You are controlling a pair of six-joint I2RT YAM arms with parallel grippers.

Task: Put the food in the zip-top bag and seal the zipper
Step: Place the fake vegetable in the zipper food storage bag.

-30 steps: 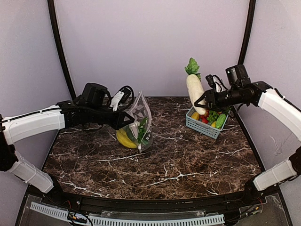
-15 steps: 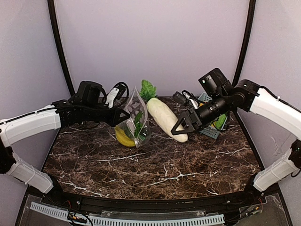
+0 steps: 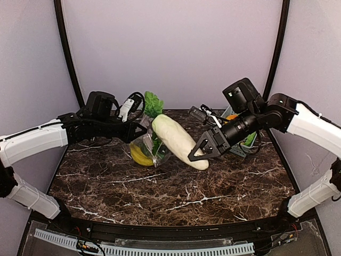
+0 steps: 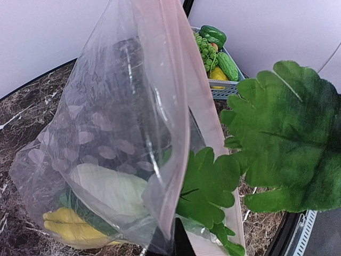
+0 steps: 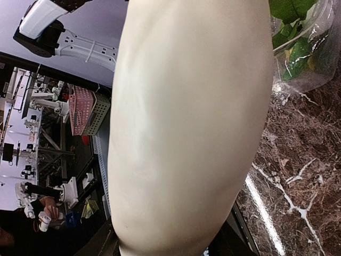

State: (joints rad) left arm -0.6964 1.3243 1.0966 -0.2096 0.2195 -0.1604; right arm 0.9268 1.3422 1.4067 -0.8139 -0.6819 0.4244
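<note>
My left gripper (image 3: 138,131) is shut on one edge of the clear zip-top bag (image 3: 145,144) and holds it up with its mouth to the right. The pink zipper (image 4: 178,85) strip runs along that mouth. A yellow banana bunch (image 4: 69,226) and green leafy vegetables (image 4: 208,186) lie inside. My right gripper (image 3: 200,153) is shut on the leafless end of the long white vegetable (image 3: 176,140), which is tilted. Its green leaf top (image 3: 153,104) is right at the bag's mouth. In the right wrist view the white vegetable (image 5: 192,122) fills the frame.
The blue-grey slatted basket (image 4: 225,93) stands at the back right, partly behind my right arm, with green and yellow produce in it. The dark marble table (image 3: 176,197) is walled by pale panels on three sides.
My right arm has carried the white vegetable from above the basket leftwards and laid it over, leaf end first, up to the bag's mouth. The left arm has barely moved.
</note>
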